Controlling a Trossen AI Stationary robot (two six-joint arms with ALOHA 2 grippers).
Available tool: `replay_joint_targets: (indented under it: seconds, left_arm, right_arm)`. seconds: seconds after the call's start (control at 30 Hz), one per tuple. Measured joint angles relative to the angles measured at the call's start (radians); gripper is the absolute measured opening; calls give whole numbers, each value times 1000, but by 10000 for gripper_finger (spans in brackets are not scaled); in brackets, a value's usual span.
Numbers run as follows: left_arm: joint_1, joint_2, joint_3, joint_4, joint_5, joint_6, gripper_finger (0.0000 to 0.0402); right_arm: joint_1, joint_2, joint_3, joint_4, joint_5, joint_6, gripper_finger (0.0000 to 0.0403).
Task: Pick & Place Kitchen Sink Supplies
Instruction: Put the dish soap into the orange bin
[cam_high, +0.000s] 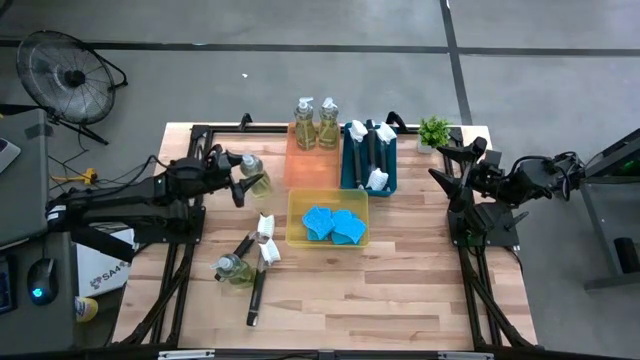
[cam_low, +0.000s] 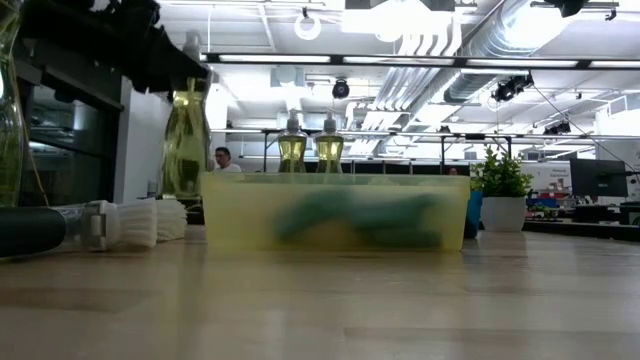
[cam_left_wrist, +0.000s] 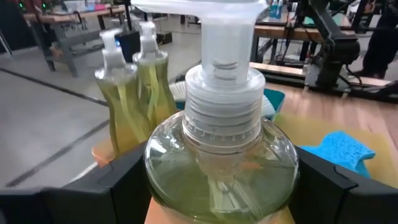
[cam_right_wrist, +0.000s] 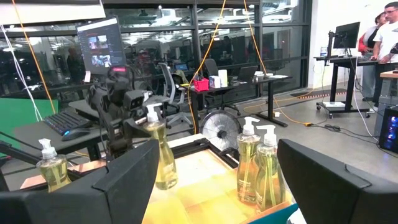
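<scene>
Left gripper fingers clamp a soap bottle at its round belly, above the desk beside the orange tray. Clear plastic, likely slick; sloshing liquid adds weight. Belly grip suits; pump neck looks weaker. Right gripper waits wide apart, empty, near the plant.

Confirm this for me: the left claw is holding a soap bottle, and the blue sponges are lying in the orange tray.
Not quite. The left claw does hold a soap bottle, but the blue sponges lie in the yellow tray, not the orange tray. The high view shows it.
</scene>
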Motion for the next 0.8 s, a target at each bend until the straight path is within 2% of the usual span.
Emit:
replay_joint_targets:
  seconds: [0.4,0.8]
  left_arm:
    - [0,235,219,23,-1,81,287]
    - [0,509,371,226,-80,112,287]
  right_arm:
    - [0,0,0,0,0,0,321]
    - [0,0,0,0,0,0,321]
